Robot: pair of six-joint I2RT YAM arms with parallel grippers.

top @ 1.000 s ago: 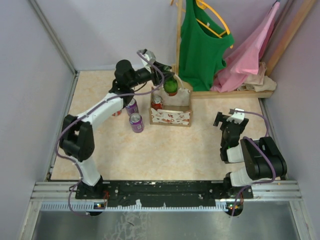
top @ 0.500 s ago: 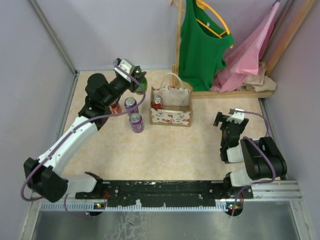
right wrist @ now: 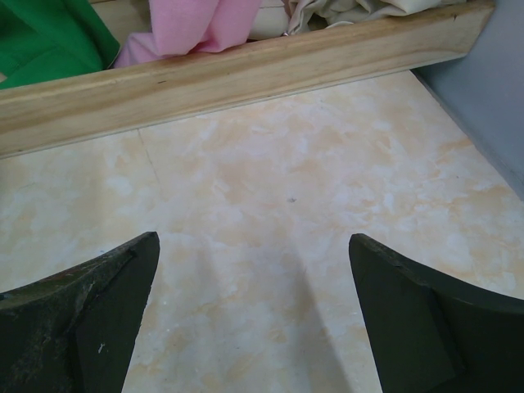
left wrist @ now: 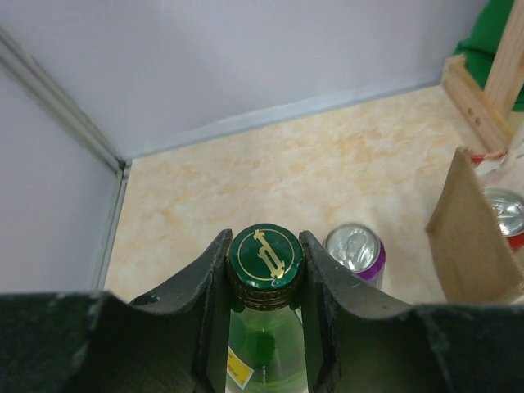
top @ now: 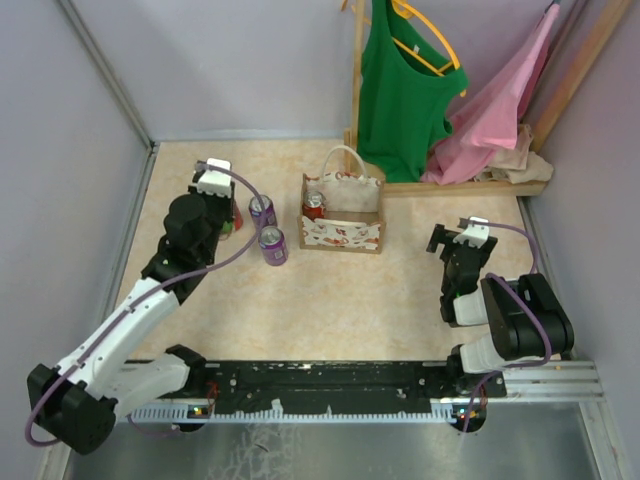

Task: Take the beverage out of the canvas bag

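The left pincer [left wrist: 264, 250] clamps the neck of the green bottle [left wrist: 267, 348], 2 purple cans [left wrist: 354, 250] just right of it, the canvas bag [top: 342, 232] beyond; the right pincer [right wrist: 252, 242] gapes wide.

Counting two purple cans [top: 263, 210], [top: 272, 245], two red cans [top: 314, 204], [top: 237, 212], one green bottle [left wrist: 264, 258], one canvas bag [top: 342, 232], one green top [top: 400, 90], one pink garment [top: 500, 110] and two arms [top: 130, 320], [top: 515, 320].
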